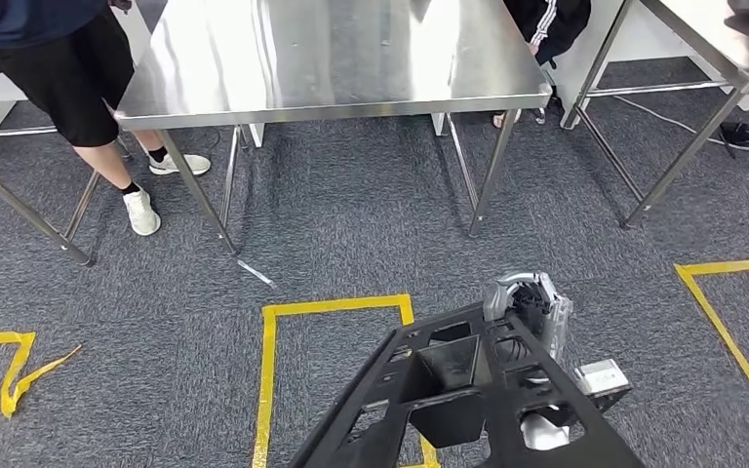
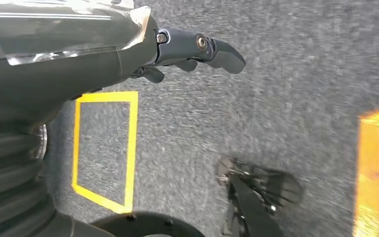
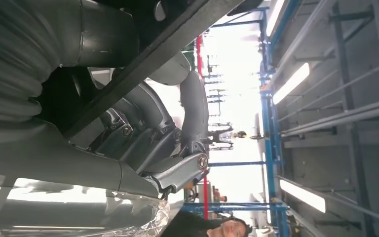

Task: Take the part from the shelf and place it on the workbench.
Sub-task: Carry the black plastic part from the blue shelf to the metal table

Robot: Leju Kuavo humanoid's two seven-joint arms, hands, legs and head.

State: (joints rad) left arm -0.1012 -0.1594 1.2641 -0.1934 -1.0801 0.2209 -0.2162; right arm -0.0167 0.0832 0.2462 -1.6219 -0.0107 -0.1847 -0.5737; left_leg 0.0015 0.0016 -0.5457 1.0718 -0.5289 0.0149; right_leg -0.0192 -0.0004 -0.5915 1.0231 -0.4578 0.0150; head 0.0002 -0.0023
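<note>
The part (image 1: 449,390) is a large black plastic frame with several cut-outs, carried low in front of me and tilted up toward the right. My right hand (image 1: 532,312) grips its far end from beneath; in the right wrist view the fingers (image 3: 177,148) wrap around a black bar of the part (image 3: 143,69). The workbench (image 1: 332,58) is a bare stainless steel table straight ahead across the carpet. My left hand (image 2: 187,49) hangs over the floor, holding nothing.
A person in dark shorts (image 1: 68,68) stands at the workbench's left corner, and another person's legs (image 1: 546,24) show behind its right end. A second steel table (image 1: 712,39) stands at the right. Yellow tape (image 1: 283,322) marks squares on the grey carpet.
</note>
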